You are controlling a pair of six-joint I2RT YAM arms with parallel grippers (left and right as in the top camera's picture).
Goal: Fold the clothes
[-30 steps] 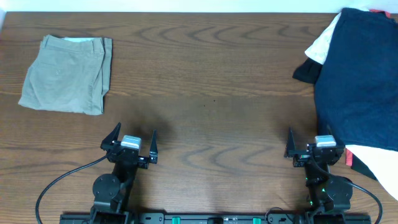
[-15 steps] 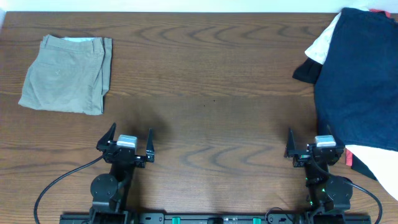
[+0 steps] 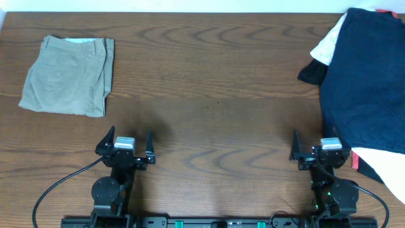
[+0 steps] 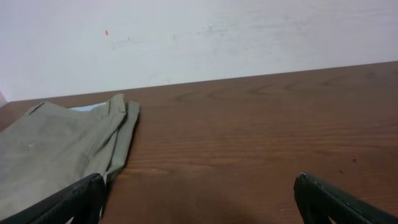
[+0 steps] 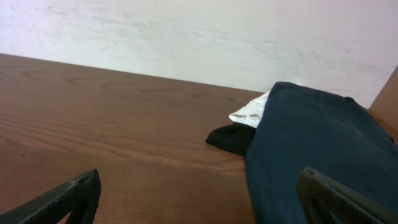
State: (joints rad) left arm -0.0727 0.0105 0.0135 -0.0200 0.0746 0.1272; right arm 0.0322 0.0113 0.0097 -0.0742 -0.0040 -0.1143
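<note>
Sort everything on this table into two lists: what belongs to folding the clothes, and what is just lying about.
Belongs to the job:
- khaki shorts, far left

- navy garment, far right
- white garment, peeking out beside it
- black fabric at its edge

Just lying about:
- nothing

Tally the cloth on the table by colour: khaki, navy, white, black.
Khaki: 1, the shorts
Navy: 1, the large garment
White: 2, a far patch and a near patch, perhaps one garment
Black: 1, a black patch
Total: 5
</note>
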